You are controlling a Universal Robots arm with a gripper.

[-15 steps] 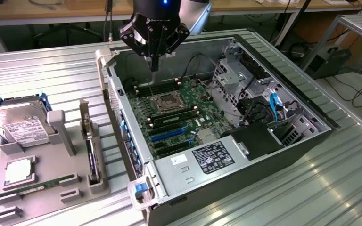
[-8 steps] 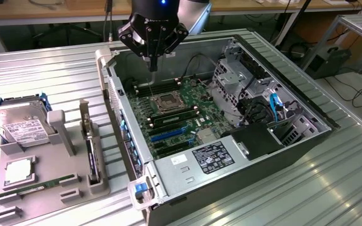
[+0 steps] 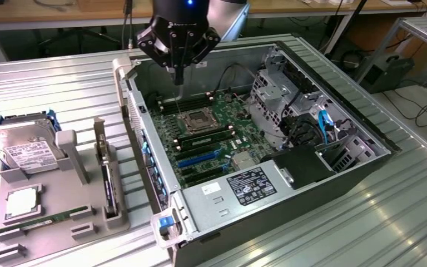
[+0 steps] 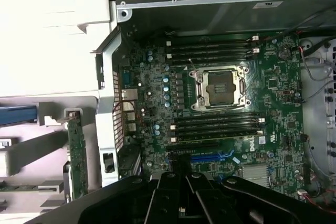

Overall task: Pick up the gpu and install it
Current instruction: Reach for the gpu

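The gpu (image 3: 108, 177) stands on edge in a slot of the grey holder tray (image 3: 65, 236), at the exterior view's left, beside the open computer case (image 3: 324, 172). In the wrist view the gpu (image 4: 79, 156) appears edge-on as a thin green board outside the case wall. My gripper (image 3: 178, 77) hangs above the motherboard (image 3: 221, 119) near the case's far end. Its black fingers are shut and hold nothing. The wrist view has the gripper (image 4: 181, 195) over the blue expansion slot (image 4: 210, 157), apart from the gpu.
The tray also holds a silver hard drive (image 3: 22, 149), a processor chip (image 3: 22, 203) and a green RAM stick (image 3: 44, 221). Inside the case are the open processor socket (image 3: 198, 120), a power supply (image 3: 247, 186) and drive cages (image 3: 280, 100). Ribbed metal table (image 3: 391, 222) surrounds everything.
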